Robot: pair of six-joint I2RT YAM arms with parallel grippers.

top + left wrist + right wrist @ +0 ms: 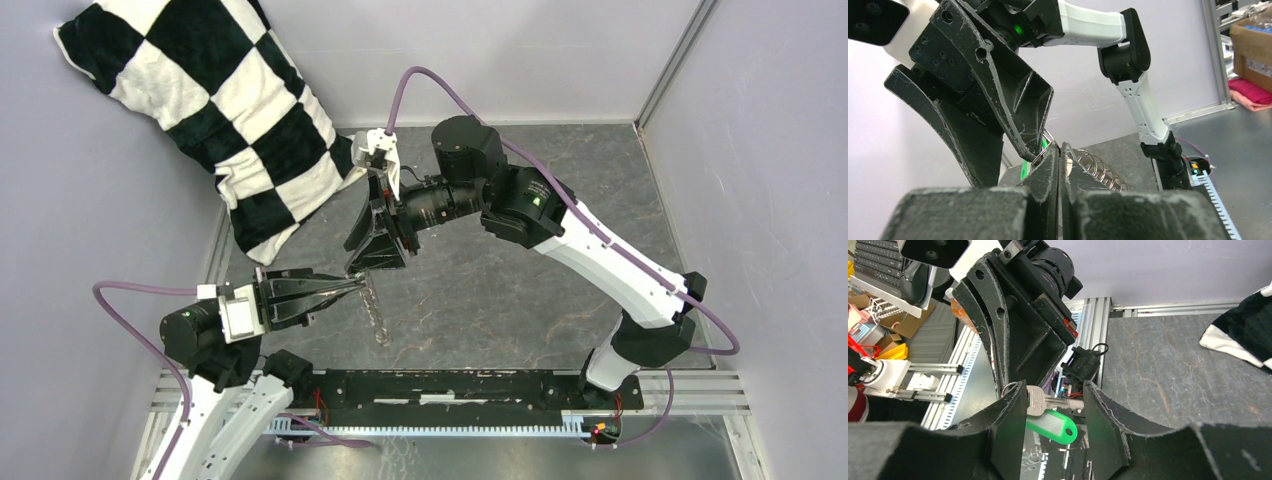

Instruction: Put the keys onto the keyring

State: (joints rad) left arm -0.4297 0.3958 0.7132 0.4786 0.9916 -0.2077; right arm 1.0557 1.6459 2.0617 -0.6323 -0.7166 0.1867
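Your left gripper point(350, 286) is clenched on the keyring point(376, 314), which hangs from its tips above the tabletop point(520, 300). The green-tagged key point(1038, 403) sits right at those tips, across the gap of your right gripper point(1054, 388); its jaws stand apart, but you can't tell whether they pinch the key or whether it is threaded on, so count the threading as unfinished. The grippers are nose to nose; your free room is over bare tabletop to the right, away from the checkered pillow point(210, 110).
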